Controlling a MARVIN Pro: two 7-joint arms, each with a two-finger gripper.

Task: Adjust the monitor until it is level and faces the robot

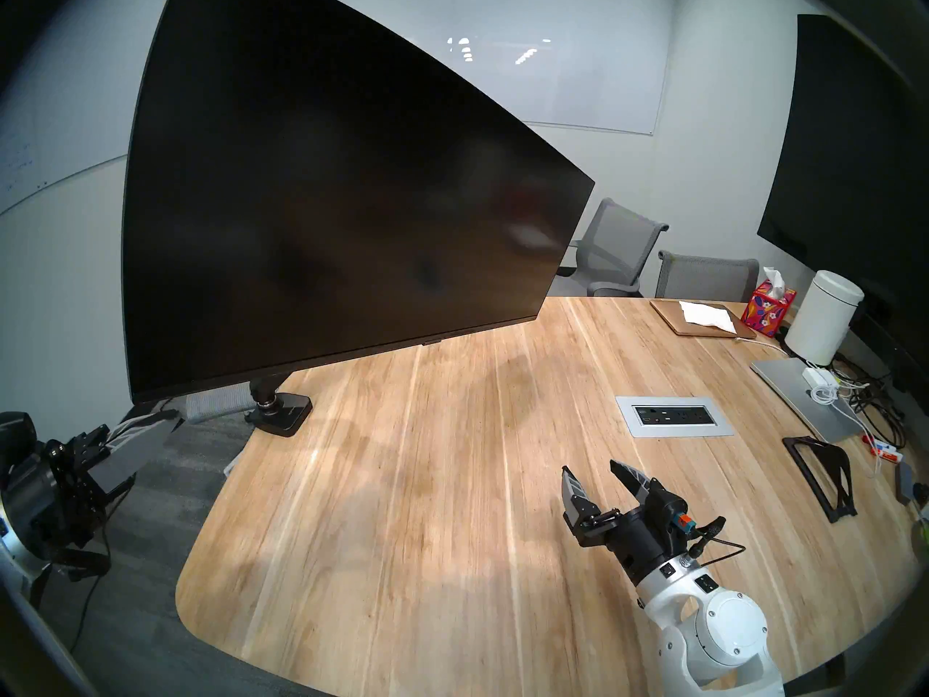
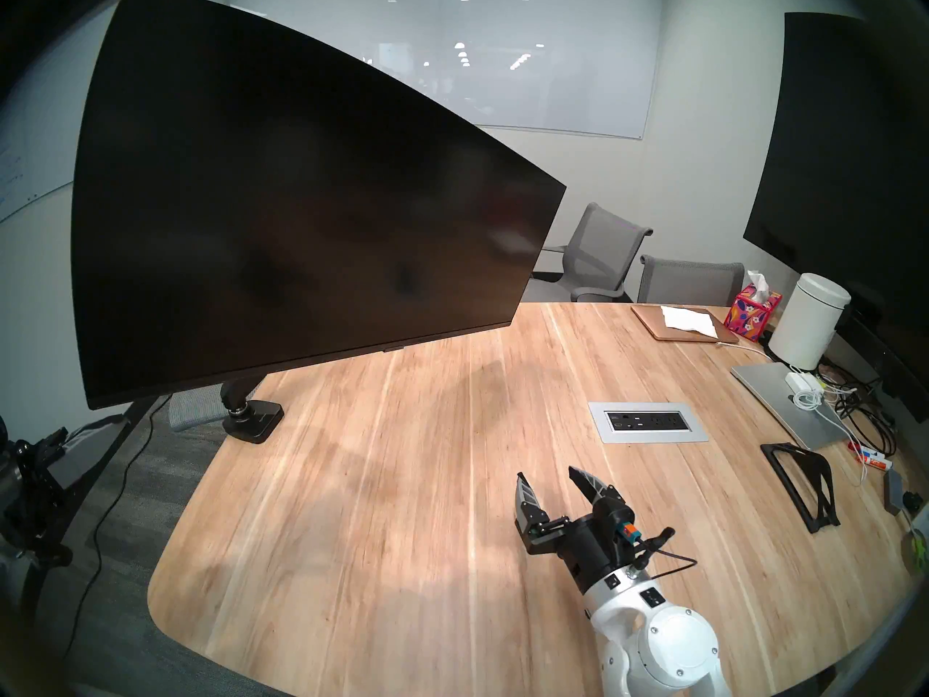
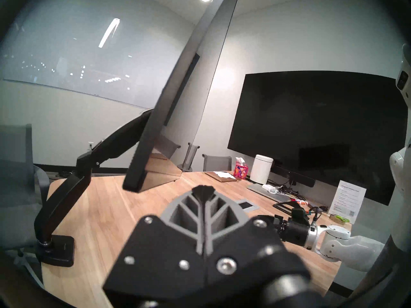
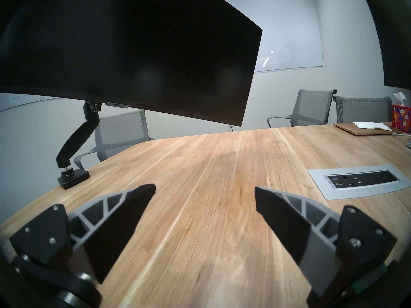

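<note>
Wide black blank monitor [image 1: 321,198] sits tilted, right end lower. Left hand [image 3: 203,190] clenched, empty, near its corner. Right hand [image 1: 598,482] released above the wooden counter [image 1: 402,479].

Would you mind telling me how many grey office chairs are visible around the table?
3: one chair behind the monitor arm, two at the table's far side, chair and chair. Others may be hidden behind the monitor.

The right arm [image 1: 714,625] is glossy white with rounded joint caps ringed by small screws. Its end effector [image 1: 600,479] is black, with grey-ribbed pointed fingers [image 4: 124,214], an orange-and-teal connector [image 1: 682,521] and a thin black cable [image 1: 724,550].
</note>
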